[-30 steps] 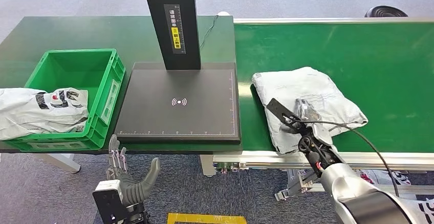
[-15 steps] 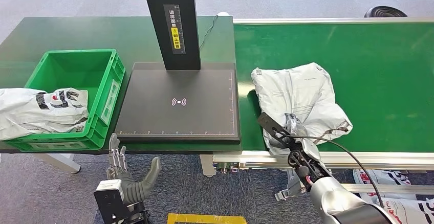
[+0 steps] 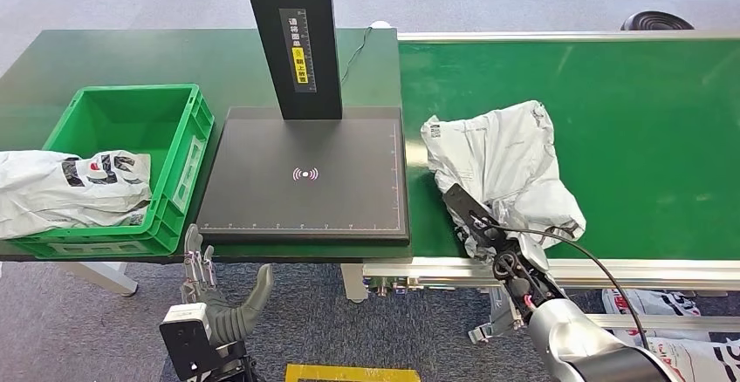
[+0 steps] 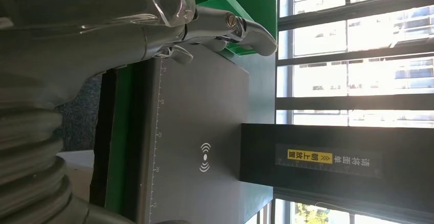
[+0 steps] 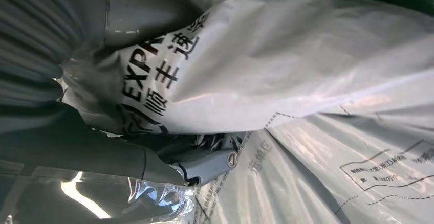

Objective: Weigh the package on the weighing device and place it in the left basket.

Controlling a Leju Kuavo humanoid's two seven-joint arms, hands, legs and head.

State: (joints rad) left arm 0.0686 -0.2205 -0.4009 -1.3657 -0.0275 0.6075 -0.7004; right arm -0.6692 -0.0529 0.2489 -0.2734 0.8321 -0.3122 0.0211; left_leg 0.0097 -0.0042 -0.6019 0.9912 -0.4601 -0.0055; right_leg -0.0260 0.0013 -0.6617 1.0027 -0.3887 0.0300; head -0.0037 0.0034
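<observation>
A crumpled grey-white plastic package [image 3: 504, 157] lies on the green conveyor belt [image 3: 646, 120], its near end bunched up. My right hand [image 3: 493, 235] grips that near end at the belt's front edge. In the right wrist view the printed package [image 5: 307, 81] is wrapped over the hand, with a dark finger [image 5: 204, 165] under the film. The black weighing plate [image 3: 305, 173] stands left of the package, bare. The green basket [image 3: 131, 120] sits further left. My left hand [image 3: 216, 302] hangs below the table's front edge, fingers apart, holding nothing. The left wrist view shows its fingers [image 4: 225, 27] before the plate [image 4: 204, 111].
A white package [image 3: 74, 190] with dark print hangs over the basket's left rim. A black post [image 3: 297, 33] with a yellow label rises from the back of the weighing plate. More packages [image 3: 689, 347] lie on the floor at the lower right.
My right hand has closed on the package and drawn it toward the belt's front edge and leftward, bunching and lifting it. The left hand has stayed in place.
</observation>
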